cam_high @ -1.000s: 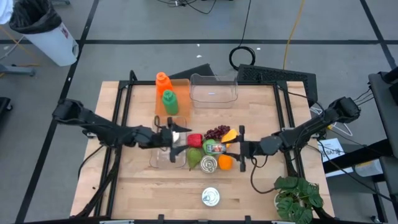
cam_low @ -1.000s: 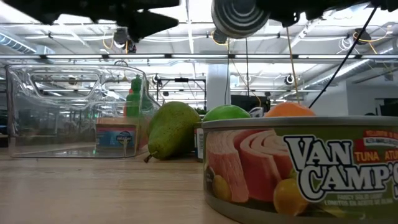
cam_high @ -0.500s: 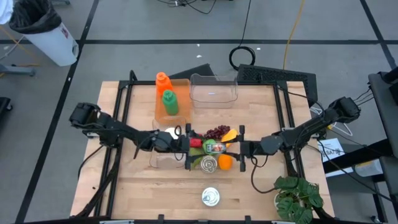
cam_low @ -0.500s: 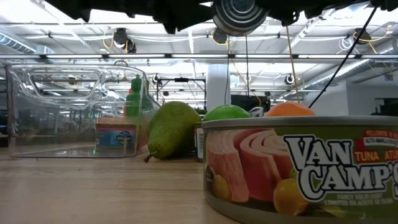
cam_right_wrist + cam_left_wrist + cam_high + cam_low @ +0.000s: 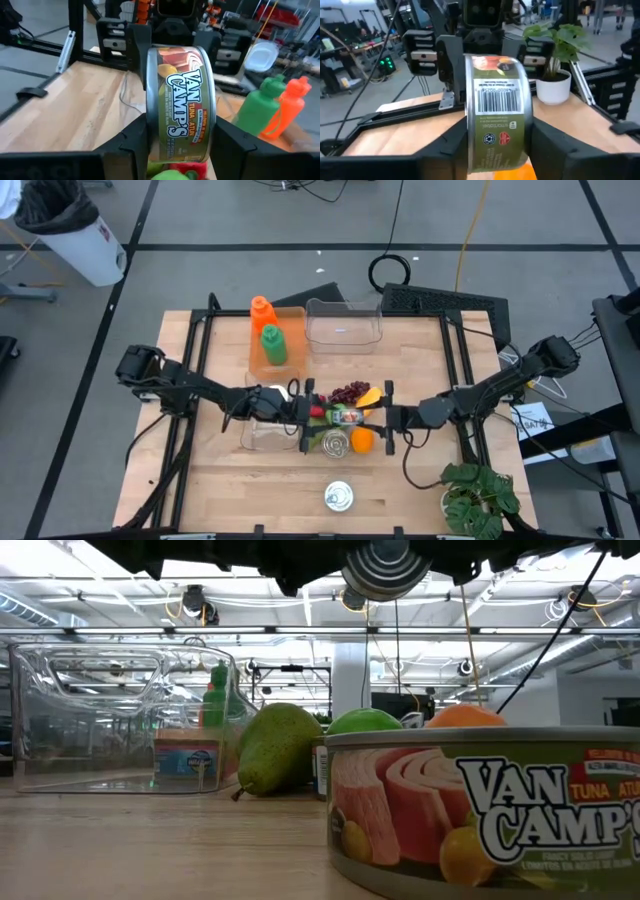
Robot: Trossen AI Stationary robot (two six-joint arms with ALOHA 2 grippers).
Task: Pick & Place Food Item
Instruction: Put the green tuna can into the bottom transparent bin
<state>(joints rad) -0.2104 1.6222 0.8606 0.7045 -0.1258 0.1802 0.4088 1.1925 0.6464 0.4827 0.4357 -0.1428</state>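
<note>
Both arms are dark, nearly black, built of slim tubular links joined by chunkier rounded joint housings. The left arm [image 5: 180, 387] and the right arm [image 5: 490, 392] each end in a blocky wrist carrying two flat, squared black fingers [image 5: 555, 150] with matte faces. Seen head-on, the opposite wrist [image 5: 177, 12] is a boxy black housing flanked by ribbed rectangular blocks. A thin black cable [image 5: 412, 465] loops beneath the right arm.

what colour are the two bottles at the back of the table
One bottle is green, the other orange. The high view shows them best.
</note>
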